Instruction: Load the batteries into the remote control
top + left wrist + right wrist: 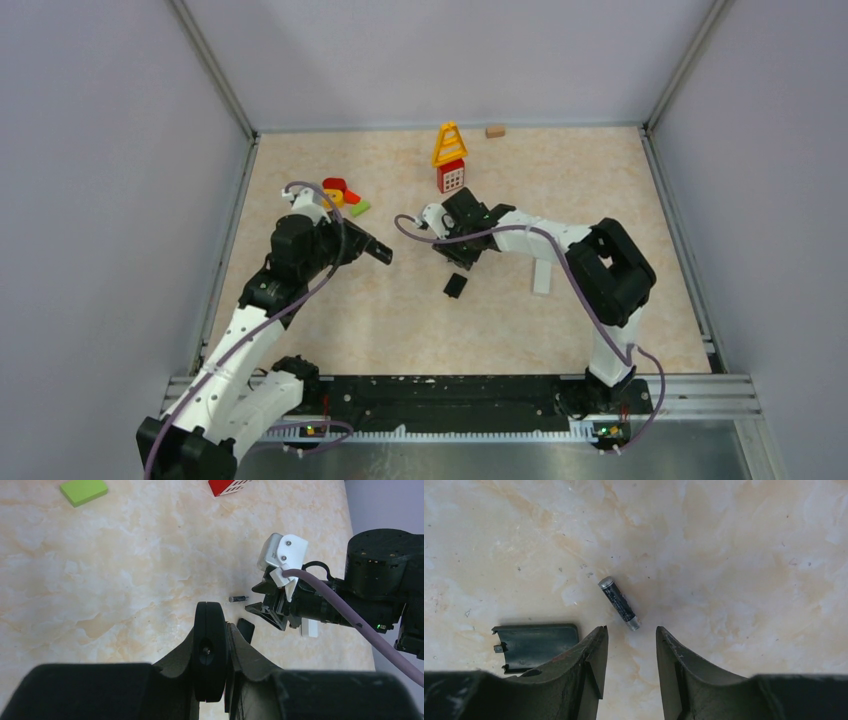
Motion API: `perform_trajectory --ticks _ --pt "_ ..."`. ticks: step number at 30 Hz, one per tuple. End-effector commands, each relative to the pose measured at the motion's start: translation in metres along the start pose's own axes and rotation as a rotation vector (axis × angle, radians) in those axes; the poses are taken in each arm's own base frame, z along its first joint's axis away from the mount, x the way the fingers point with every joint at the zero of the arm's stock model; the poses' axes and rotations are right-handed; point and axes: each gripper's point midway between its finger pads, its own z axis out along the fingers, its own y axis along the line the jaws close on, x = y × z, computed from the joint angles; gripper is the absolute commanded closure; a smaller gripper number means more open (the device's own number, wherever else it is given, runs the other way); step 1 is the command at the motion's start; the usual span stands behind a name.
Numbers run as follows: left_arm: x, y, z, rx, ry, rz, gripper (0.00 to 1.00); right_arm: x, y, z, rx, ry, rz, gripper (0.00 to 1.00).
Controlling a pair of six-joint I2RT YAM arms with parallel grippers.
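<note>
**While left gripper (214,630) clamps remote (210,660), right gripper (631,630) sits open just short of battery (619,603)**

Right jaws are apart with nothing between them. Battery lies flat on table (749,555) just ahead of the tips. Its near end points into the gap and its long axis is skewed off the fingers' line. Cover (536,642) lies loose beside one jaw, apart from battery. My read: a small push forward plus a slight wrist twist to square up, else it may roll out on closing. Left is well apart and clenched on what looks like the remote, so the pick is right's.
</note>
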Motion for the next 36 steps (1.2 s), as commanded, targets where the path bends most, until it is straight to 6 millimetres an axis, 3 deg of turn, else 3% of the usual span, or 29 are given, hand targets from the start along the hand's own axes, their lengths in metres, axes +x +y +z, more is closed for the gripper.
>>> perform_trajectory --ticks 1,11,15,18,21,25,29,36 --pt "-0.018 -0.016 0.0 0.056 -0.044 0.017 1.0 -0.022 -0.011 -0.002 0.008 -0.047 -0.044 0.58" --pt "-0.019 -0.019 -0.001 0.068 -0.043 0.018 1.0 -0.02 -0.009 0.018 -0.028 -0.02 -0.074 0.6" --pt "-0.019 -0.021 -0.003 0.077 -0.042 0.019 1.0 -0.019 -0.005 0.019 -0.065 -0.013 -0.068 0.75" --pt "-0.018 -0.023 -0.003 0.089 -0.037 0.021 1.0 -0.018 -0.008 0.019 -0.06 0.01 -0.024 1.0" --pt "-0.015 -0.03 -0.003 0.132 -0.019 0.022 1.0 -0.022 -0.017 0.015 -0.018 0.011 0.04 1.0" --pt "-0.01 -0.05 -0.004 0.244 0.021 0.022 1.0 -0.051 -0.028 -0.015 0.033 -0.124 0.13 1.0" --pt "-0.001 -0.08 -0.006 0.42 0.101 0.007 1.0 -0.079 -0.034 -0.065 0.077 -0.287 0.235 1.0" --pt "0.001 -0.118 -0.007 0.618 0.221 -0.183 1.0 -0.105 -0.008 -0.153 -0.003 -0.524 0.324 1.0"
